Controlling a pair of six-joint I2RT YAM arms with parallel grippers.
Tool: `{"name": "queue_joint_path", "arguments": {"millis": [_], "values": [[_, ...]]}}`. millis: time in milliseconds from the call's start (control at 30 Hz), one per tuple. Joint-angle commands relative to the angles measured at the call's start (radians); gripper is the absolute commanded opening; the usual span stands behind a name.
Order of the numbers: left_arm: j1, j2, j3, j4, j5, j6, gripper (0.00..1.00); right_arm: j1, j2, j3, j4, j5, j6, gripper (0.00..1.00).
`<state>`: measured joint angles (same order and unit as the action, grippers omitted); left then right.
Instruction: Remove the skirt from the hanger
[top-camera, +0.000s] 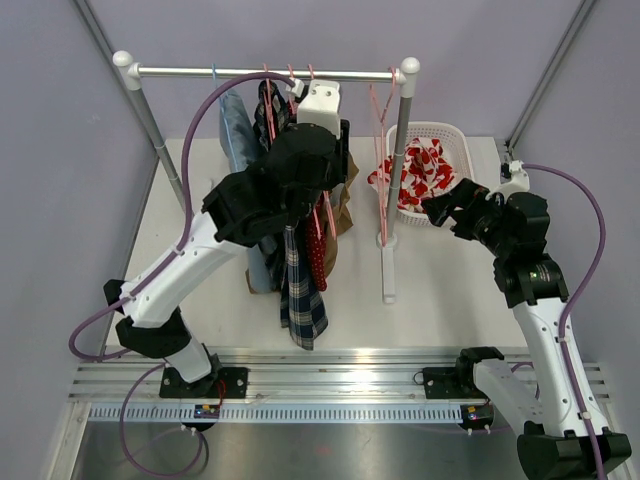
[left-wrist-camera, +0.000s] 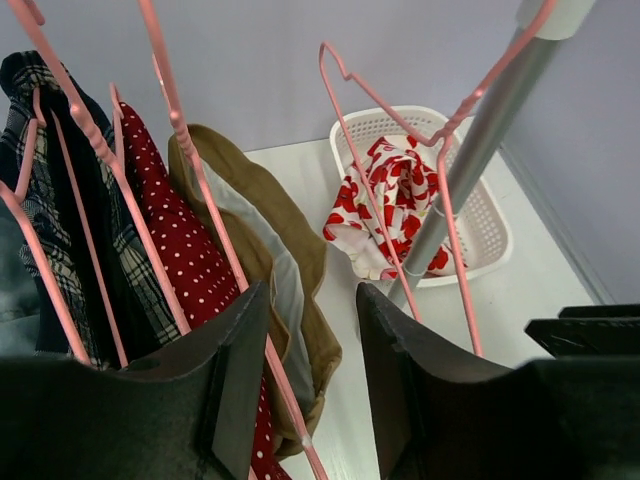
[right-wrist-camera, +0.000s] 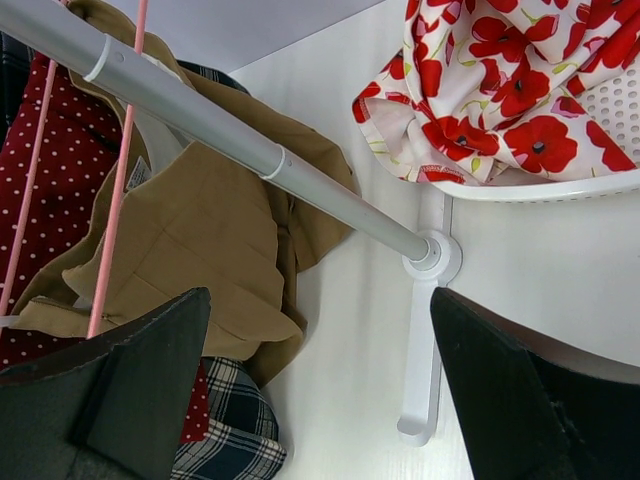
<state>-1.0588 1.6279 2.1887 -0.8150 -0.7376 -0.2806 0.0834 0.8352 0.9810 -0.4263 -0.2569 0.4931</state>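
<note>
A tan skirt (top-camera: 345, 205) hangs on a pink hanger (left-wrist-camera: 200, 180) at the right end of the garments on the rack; it also shows in the left wrist view (left-wrist-camera: 270, 210) and the right wrist view (right-wrist-camera: 190, 220). My left gripper (top-camera: 340, 160) is open at the hanger; in its wrist view (left-wrist-camera: 312, 300) the pink hanger wire runs between the jaws, close to the left finger. My right gripper (top-camera: 440, 208) is open and empty, right of the rack post; in its wrist view (right-wrist-camera: 320, 300) the rack's white foot shows between the jaws.
Red dotted (top-camera: 315, 255), plaid (top-camera: 300, 300) and denim (top-camera: 235, 130) garments hang on the rail (top-camera: 270, 72). An empty pink hanger (top-camera: 382, 150) hangs by the right post (right-wrist-camera: 220, 130). A white basket (top-camera: 455, 135) holds a red floral garment (top-camera: 415, 175). The rack foot (top-camera: 388, 270) lies on the table.
</note>
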Motion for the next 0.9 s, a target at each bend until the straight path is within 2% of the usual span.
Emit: {"name": "queue_joint_path", "arguments": {"millis": [0,433,633,867], "values": [[0.023,0.0,0.028,0.037,-0.023,0.0,0.43,0.004,-0.021,-0.004,0.003,-0.016,-0.021,0.99],[0.037,-0.002,-0.02,0.028,-0.091,-0.009,0.38,0.004,-0.013,-0.015,0.014,-0.016,-0.019,0.99],[0.039,0.004,-0.03,0.019,-0.163,-0.014,0.43,0.004,-0.01,-0.019,0.015,-0.015,-0.022,1.0],[0.056,0.03,-0.046,0.014,-0.161,-0.023,0.45,0.004,-0.01,-0.019,0.017,-0.012,-0.022,0.99]]}}
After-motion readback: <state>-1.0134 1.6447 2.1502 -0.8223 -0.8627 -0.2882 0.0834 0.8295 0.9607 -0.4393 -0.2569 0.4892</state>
